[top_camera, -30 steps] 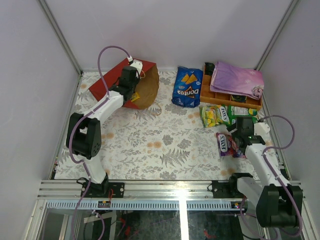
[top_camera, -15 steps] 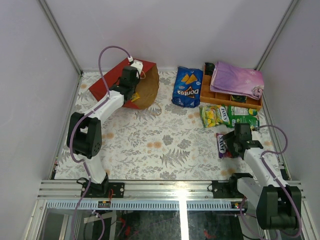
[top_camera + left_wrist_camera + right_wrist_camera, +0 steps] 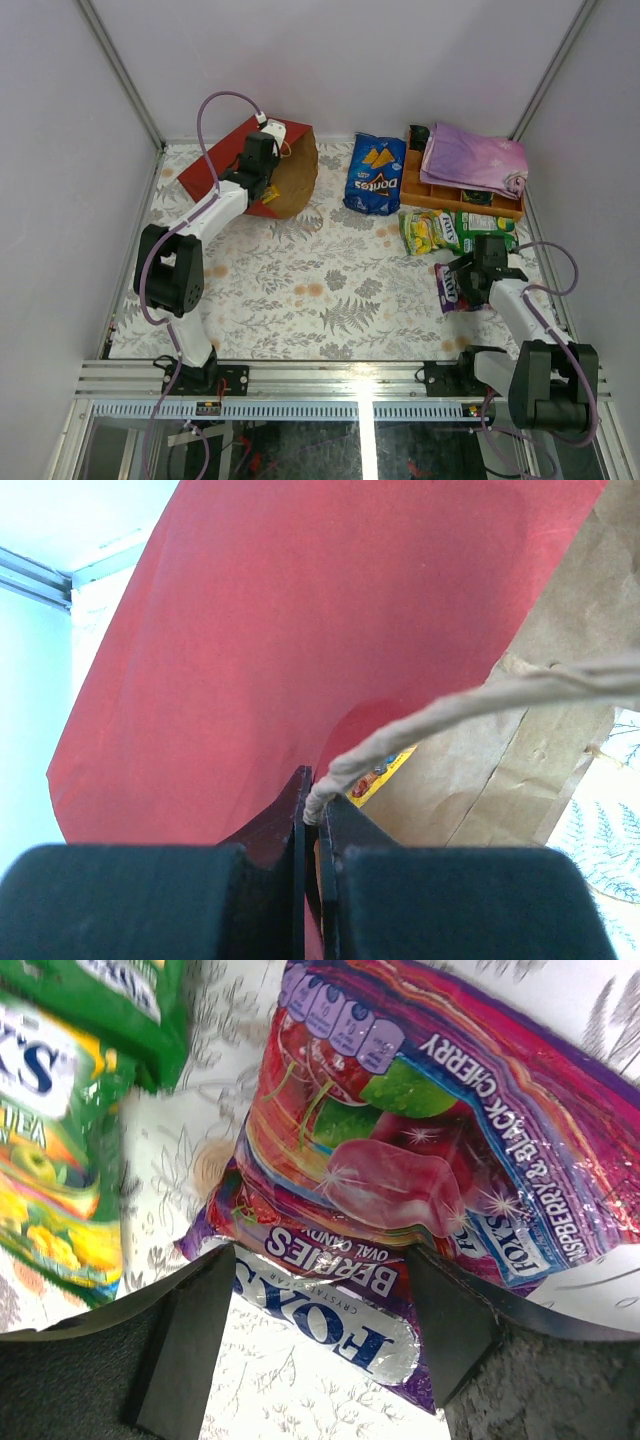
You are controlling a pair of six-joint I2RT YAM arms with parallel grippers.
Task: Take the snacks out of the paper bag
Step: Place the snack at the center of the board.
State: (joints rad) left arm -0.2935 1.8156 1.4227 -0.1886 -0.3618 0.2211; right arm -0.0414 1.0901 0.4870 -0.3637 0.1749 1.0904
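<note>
- The left hand (image 3: 312, 802) is pressed together on the thin string handle (image 3: 470, 705) of the paper bag (image 3: 292, 178), with the string pinched between its fingertips.
- The bag lies on its side in the upper left of the top view. Its red outside faces up and its brown inside shows at the mouth.
- In the left wrist view, a corner of a small yellow pack (image 3: 388, 768) peeks out at the bag's mouth.
- The right hand (image 3: 318, 1310) is at the lower right of the top view with its fingers apart, one on each side of the near end of the purple Fox's pack (image 3: 400, 1160), which lies buckled on the table (image 3: 320, 285).
- The green Fox's pack (image 3: 440, 230) lies just above the purple one.
- The blue Doritos bag (image 3: 375, 175) lies at top centre, beside the orange tray (image 3: 415, 185), which carries a folded purple cloth (image 3: 472, 160).
</note>
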